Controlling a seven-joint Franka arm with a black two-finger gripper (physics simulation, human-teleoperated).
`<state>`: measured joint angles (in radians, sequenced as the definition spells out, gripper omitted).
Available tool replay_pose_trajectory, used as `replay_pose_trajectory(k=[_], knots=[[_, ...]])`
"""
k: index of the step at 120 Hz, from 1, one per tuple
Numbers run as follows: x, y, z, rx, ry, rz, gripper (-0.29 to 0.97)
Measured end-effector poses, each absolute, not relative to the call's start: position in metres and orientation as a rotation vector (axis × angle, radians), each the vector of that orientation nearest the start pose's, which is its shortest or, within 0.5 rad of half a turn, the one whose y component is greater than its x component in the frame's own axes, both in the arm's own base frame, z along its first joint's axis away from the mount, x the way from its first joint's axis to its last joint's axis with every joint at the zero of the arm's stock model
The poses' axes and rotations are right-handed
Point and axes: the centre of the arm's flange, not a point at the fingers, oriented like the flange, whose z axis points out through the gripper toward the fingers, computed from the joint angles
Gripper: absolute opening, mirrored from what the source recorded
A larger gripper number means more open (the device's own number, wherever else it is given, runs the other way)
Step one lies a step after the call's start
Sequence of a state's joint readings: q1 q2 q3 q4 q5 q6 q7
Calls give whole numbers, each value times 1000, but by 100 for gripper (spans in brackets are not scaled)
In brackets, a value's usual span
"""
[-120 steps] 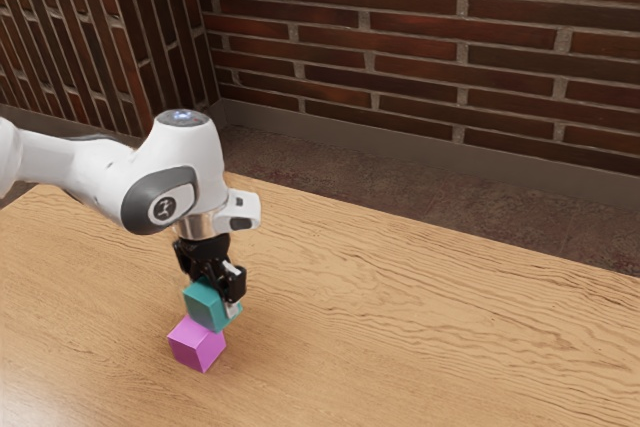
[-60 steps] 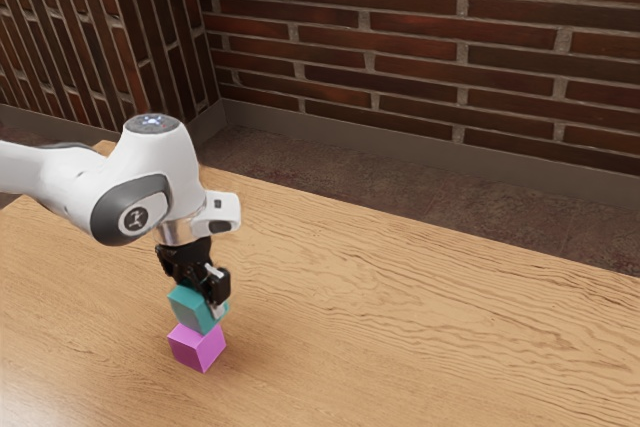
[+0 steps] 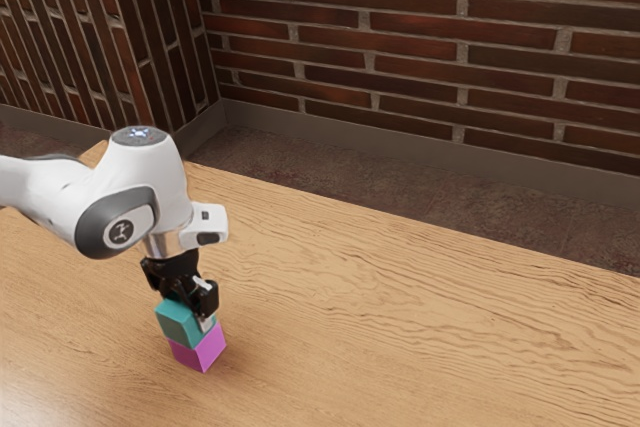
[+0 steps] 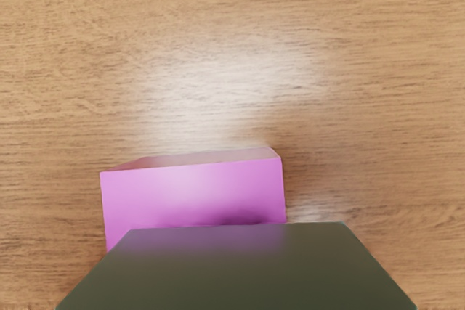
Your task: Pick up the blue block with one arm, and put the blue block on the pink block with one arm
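The blue-green block [image 3: 181,322] is held in my black gripper [image 3: 185,309], whose fingers are shut on its sides. It sits right on top of the pink block [image 3: 203,350], slightly offset toward the exterior view's left, and appears to touch it. In the wrist view the held block [image 4: 240,266] is a dark blurred shape just under my hand, covering part of the pink block [image 4: 192,195] on the wooden table [image 4: 232,49].
The wooden table [image 3: 420,317] stretches widely toward the exterior view's right. Its far edge drops to a brown floor before a brick wall [image 3: 420,37]. My white arm [image 3: 90,197] comes in from the exterior view's left.
My hand has moved toward the exterior view's left and down, carrying the blue block from above the pink block's right side onto its top.
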<state>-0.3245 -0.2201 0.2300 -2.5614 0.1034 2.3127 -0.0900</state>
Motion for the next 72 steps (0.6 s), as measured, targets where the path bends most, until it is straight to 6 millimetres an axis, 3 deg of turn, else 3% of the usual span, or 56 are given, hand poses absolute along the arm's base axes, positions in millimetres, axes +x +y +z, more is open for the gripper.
replay_pose_trajectory(k=[72], knots=[[436, -26, 340, -3095, 78, 38, 40]])
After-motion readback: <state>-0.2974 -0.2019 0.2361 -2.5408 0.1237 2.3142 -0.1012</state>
